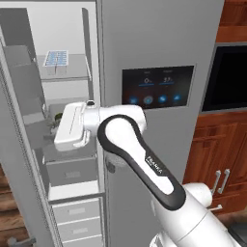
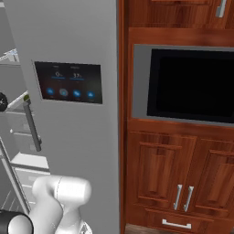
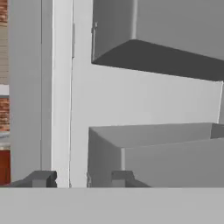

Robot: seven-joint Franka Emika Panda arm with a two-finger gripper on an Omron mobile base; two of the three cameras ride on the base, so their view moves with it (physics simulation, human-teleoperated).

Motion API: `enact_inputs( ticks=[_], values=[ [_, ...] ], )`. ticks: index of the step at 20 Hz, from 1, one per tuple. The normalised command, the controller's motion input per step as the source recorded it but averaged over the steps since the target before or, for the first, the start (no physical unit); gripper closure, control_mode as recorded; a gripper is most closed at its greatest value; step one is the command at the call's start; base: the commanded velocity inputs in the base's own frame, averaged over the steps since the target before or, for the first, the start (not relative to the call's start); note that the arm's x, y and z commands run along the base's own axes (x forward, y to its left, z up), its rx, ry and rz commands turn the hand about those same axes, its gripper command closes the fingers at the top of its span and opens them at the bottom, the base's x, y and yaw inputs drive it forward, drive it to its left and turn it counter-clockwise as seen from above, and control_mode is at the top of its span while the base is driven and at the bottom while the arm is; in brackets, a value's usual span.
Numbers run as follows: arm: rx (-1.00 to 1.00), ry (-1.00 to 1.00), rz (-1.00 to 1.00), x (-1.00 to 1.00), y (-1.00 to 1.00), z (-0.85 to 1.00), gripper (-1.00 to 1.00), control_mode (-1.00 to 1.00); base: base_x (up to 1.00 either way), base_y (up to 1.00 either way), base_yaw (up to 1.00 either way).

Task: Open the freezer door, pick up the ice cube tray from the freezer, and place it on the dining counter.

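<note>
Standing open: the freezer door (image 1: 19, 144).
Waiting: ice cube tray (image 1: 56, 58), on the freezer (image 1: 67, 120) top shelf.
End effector (image 3: 78, 178): spread, holding nothing.
Left: grab tray, carry away.

Right of the grey touchscreen door (image 2: 68, 82), reddish-brown cabinets (image 2: 160, 169) with pale bar handles surround a black built-in oven (image 2: 192, 84). Wood flooring (image 1: 12, 217) shows lower left.
</note>
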Motion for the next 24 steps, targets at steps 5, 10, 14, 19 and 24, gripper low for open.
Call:
enact_inputs(
  ticks=[5, 10, 14, 19, 24],
  values=[
    [-0.13, -0.06, -0.03, -0.23, 0.27, 0.03, -1.00, -1.00, 0.00, 0.00, 0.00],
    [-0.02, -0.01, -0.16, -0.08, -0.75, 0.19, -1.00, -1.00, 0.00, 0.00, 0.00],
    [0.00, 0.00, -0.23, 0.00, -1.00, 0.21, -1.00, -1.00, 0.00, 0.00, 0.00],
    [0.00, 0.01, -0.34, 0.00, -1.00, 0.17, -1.00, -1.00, 0.00, 0.00, 0.00],
    [0.00, 0.13, -0.56, -0.02, -1.00, 0.04, -1.00, -1.00, 0.00, 0.00, 0.00]
  ],
)
